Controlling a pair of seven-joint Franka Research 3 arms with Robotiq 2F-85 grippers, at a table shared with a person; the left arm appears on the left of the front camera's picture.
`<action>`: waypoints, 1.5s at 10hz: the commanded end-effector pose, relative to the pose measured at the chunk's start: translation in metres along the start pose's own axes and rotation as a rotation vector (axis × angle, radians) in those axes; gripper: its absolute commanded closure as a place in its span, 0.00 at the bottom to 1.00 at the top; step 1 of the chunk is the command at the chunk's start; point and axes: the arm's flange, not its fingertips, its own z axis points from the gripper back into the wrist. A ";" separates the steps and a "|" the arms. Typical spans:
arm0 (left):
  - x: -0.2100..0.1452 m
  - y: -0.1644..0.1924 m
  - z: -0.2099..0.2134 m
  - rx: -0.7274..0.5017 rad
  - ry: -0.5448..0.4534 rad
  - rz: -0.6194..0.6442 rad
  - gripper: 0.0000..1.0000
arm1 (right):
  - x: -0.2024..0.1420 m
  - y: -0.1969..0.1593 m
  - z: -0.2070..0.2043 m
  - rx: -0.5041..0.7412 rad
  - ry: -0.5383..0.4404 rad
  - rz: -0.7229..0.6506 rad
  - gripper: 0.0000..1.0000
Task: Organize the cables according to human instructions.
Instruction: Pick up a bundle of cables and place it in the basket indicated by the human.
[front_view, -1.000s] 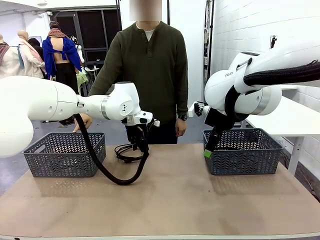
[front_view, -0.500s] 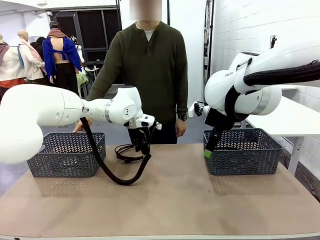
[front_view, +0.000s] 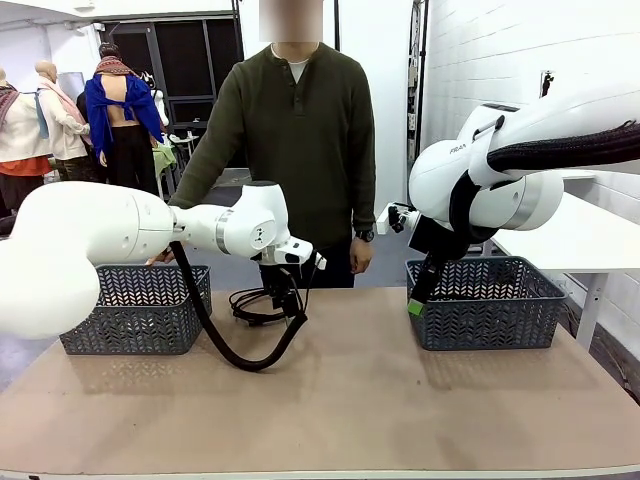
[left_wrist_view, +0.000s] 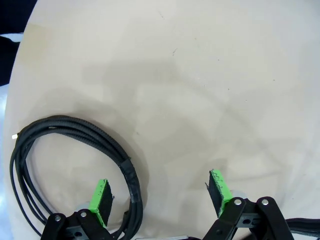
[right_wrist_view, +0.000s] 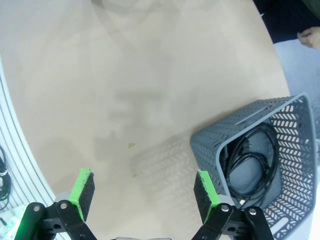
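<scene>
A coiled black cable lies on the table's far middle, in front of the person. My left gripper hangs open just over the coil's right side. In the left wrist view the cable curls at the left, its taped right edge running between my left gripper fingers, close to the left green pad. My right gripper stands open at the right basket's near-left corner. In the right wrist view another cable lies inside that basket, beside my right gripper, which holds nothing.
A grey basket stands at the left, another grey basket at the right, its rim also in the right wrist view. The person stands at the far edge, one hand behind the left basket. My left arm's black hose loops down onto the table.
My left arm has swung a little to the right, and its gripper has shifted slightly lower above the coil. The right arm and the person have stayed still.
</scene>
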 end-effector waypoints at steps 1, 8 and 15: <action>0.016 0.015 -0.001 0.030 -0.002 -0.036 0.00 | 0.001 -0.001 0.000 -0.003 0.008 0.000 0.00; 0.023 0.020 -0.010 0.017 -0.006 -0.052 0.04 | 0.001 -0.001 0.000 -0.003 0.008 0.000 0.00; 0.023 0.020 -0.011 0.024 0.022 -0.031 1.00 | 0.001 -0.001 0.000 -0.003 0.008 0.000 0.00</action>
